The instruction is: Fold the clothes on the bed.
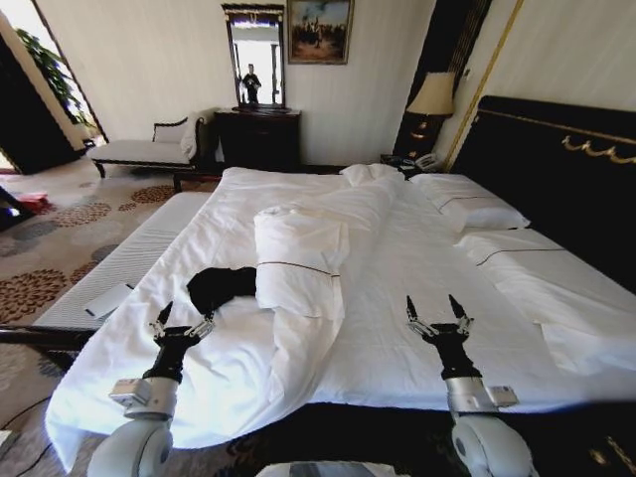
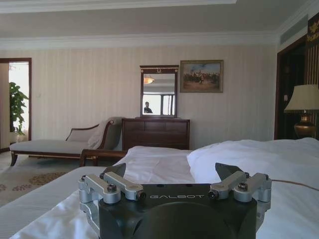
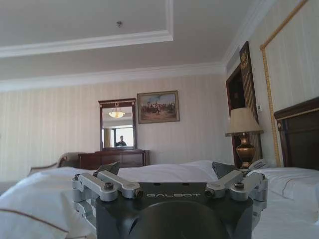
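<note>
Just beyond the fingers of the left gripper, one black T-shirt is seen bunched on the white bed, its far edge pressed against a rolled white duvet. Both grippers are held low over the near edge of the mattress with their fingers spread wide and nothing between them; the right gripper is poised well apart from the garment, over bare sheet on the other side of the duvet fold.

No fold is judged to have been started, since the shirt lies crumpled and no lettering can be made out. The step in hand is taken to be a first reach and spread. It would be done well if the cloth were pinched at an outer edge, a hem or shoulder, not at the middle of the heap, and drawn away from the duvet onto open sheet so that no bedding is caught between the fingers. The right arm would probably be needed across the fold to hold the opposite corner flat.

Counted on the bed: one shirt, one duvet roll, and what appear to be three pillows toward the dark headboard. Two grippers are counted.
</note>
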Controlling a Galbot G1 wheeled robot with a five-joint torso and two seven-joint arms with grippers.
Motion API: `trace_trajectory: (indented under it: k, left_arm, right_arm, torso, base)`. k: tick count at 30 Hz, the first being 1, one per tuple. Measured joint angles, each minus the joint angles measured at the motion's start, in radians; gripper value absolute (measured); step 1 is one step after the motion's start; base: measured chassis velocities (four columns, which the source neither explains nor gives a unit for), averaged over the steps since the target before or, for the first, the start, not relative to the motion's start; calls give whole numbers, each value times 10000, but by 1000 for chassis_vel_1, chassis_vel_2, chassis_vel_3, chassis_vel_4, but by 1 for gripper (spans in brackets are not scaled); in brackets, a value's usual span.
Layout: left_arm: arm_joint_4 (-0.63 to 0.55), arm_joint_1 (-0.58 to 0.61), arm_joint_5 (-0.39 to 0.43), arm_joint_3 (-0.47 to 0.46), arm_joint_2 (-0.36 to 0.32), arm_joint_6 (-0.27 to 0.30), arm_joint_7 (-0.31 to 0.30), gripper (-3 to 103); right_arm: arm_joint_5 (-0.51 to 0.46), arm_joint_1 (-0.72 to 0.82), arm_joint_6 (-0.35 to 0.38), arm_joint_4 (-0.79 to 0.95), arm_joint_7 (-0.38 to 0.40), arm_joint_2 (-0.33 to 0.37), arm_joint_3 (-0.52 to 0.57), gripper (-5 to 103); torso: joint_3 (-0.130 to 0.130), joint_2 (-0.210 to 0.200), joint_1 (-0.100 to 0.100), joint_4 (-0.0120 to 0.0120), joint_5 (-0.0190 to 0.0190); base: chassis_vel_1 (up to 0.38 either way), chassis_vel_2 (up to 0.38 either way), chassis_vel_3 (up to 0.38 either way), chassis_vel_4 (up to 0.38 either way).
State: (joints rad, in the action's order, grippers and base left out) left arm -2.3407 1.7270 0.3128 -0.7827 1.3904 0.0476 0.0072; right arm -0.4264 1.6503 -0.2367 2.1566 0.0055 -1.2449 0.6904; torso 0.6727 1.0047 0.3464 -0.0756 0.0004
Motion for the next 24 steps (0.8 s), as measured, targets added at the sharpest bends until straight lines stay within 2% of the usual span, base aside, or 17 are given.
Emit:
trace_trajectory:
  k: [1,2,5,7,9,11,13,14,16,17,20,22,24]
  left_arm:
    - [-61,35,30,-57,-18,5,-10,100]
    - [-61,35,30,-57,-18,5,-10,100]
    - [-354,280,126,-360,-67,23,-38,100]
    - [-392,316,135,-404,-68,24,-40,100]
    - [-601,558,175,-691,-59,29,-63,100]
    - [-733,757,190,-880,-18,33,-81,100]
    - [-767,814,190,-935,6,34,-92,100]
    - [-866,978,190,-1049,87,34,-97,100]
    - [-1002,1185,183,-1189,197,33,-101,100]
    - [-1002,1185,183,-1189,197,33,-101,100]
    - [-1169,1394,186,-1421,317,15,-117,100]
    - [-1194,1421,191,-1466,335,12,-119,100]
    - [-1273,1509,216,-1615,416,-4,-153,100]
  right_arm:
    - [-545,-240,59,-100,-15,201,-113,100]
    - [-545,-240,59,-100,-15,201,-113,100]
    - [-3389,-1502,501,-703,-33,1341,-726,100]
    - [-3758,-1658,556,-782,-33,1485,-811,100]
    - [-5833,-2634,993,-1269,8,2207,-1382,100]
    - [-7214,-3600,1403,-1871,275,2536,-1870,100]
    - [-7567,-3934,1488,-2094,357,2595,-2026,100]
    - [-8421,-4880,1706,-2729,556,2683,-2463,100]
    - [-9304,-5939,1947,-3441,810,2691,-2934,100]
    - [-9304,-5939,1947,-3441,810,2691,-2934,100]
    - [-10219,-7064,2352,-4443,1127,2574,-3585,100]
    - [-10365,-7273,2420,-4636,1188,2527,-3695,100]
    - [-11043,-8070,2759,-5394,1481,2269,-4117,100]
  torso:
    - [0,2,-2,-1,4]
    - [0,2,-2,-1,4]
    - [0,1,-1,3,2]
    - [1,1,-1,3,1]
    - [2,1,3,5,-3]
    - [3,0,5,4,-6]
    - [3,1,5,3,-7]
    - [3,1,5,7,-6]
    - [3,0,4,8,-2]
    - [3,0,4,8,-2]
    - [4,0,5,2,1]
    - [4,0,5,0,2]
    - [3,0,5,0,-5]
  base:
    - [-5,-63,-15,48]
    - [-5,-63,-15,48]
    - [-26,-67,-16,43]
    - [-26,-56,-15,22]
    - [0,0,0,0]
    - [0,0,0,0]
    - [0,0,0,0]
    - [0,0,0,0]
    - [0,0,0,0]
    - [0,0,0,0]
    - [0,0,0,0]
    - [0,0,0,0]
    - [0,0,0,0]
